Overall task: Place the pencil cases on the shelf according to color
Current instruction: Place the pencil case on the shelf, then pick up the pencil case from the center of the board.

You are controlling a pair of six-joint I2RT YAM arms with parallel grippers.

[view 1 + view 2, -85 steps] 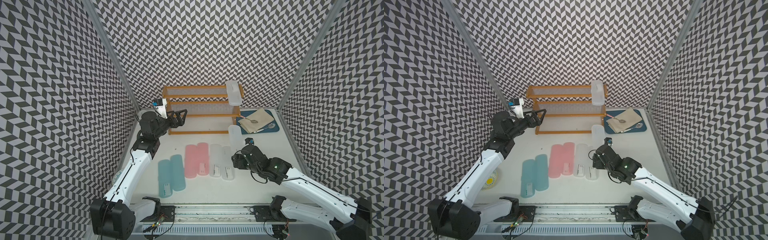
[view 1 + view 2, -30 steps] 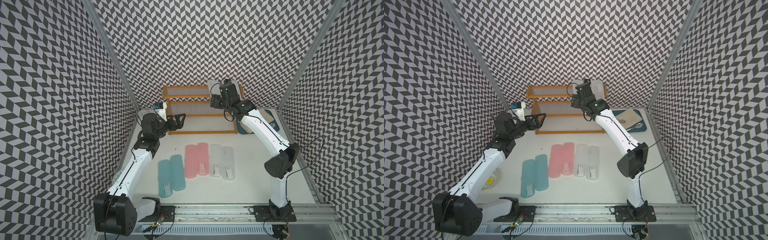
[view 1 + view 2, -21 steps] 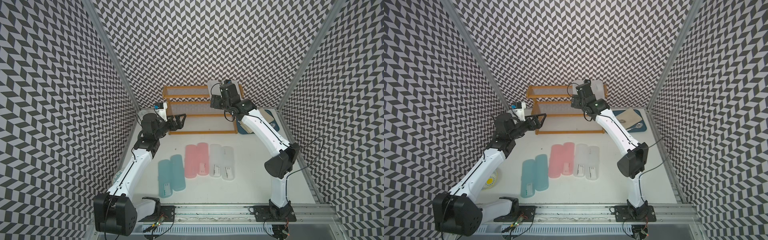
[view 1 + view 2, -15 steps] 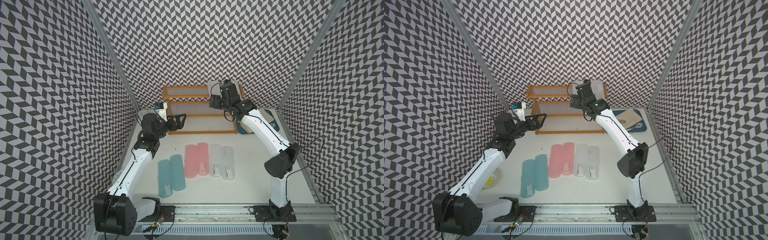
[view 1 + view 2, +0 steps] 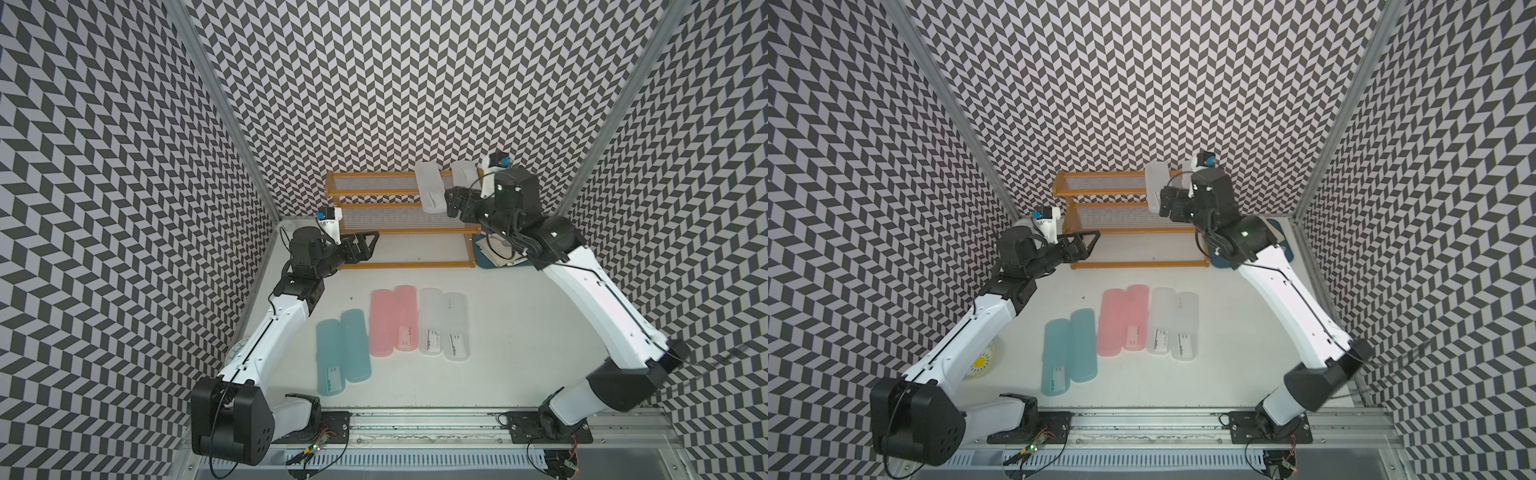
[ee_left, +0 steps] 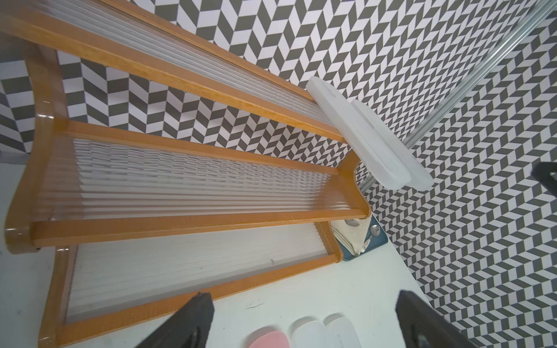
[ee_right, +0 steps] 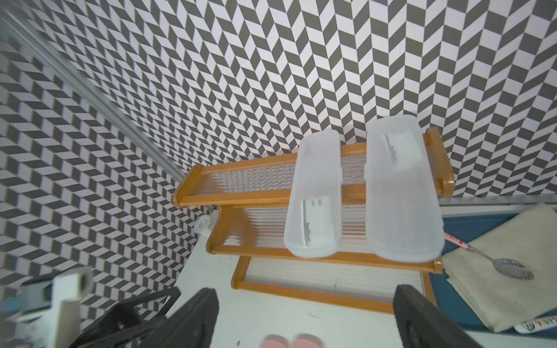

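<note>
Top views both show the white table, walled in by black-and-white chevron panels, with the shelf at its far edge: three stepped mesh tiers in an orange-brown frame. The left arm reaches toward the shelf's left end, and the left gripper hangs just in front of the lower tiers. In the left wrist view its fingers stand wide apart with nothing between them. The right arm stretches up to the shelf's right end, with the right gripper near the front of the top tier. The right wrist view shows its jaws spread, clear of any case.

A blue tray sits on the table just beside the shelf's right end.

Two frosted cases lie on the top tier near that end, side by side with a gap between them. Each is laid front to back, so its near end overhangs the middle tier. The inner white case is toward the middle and the outer white case is by the end post.

Six more lie flat on the table in front of the shelf, in a row with their long sides together. From the left these are the teal cases, the pink cases and the white table cases.

A folded beige cloth rests on the tray, and a small spoon lies on the cloth.
</note>
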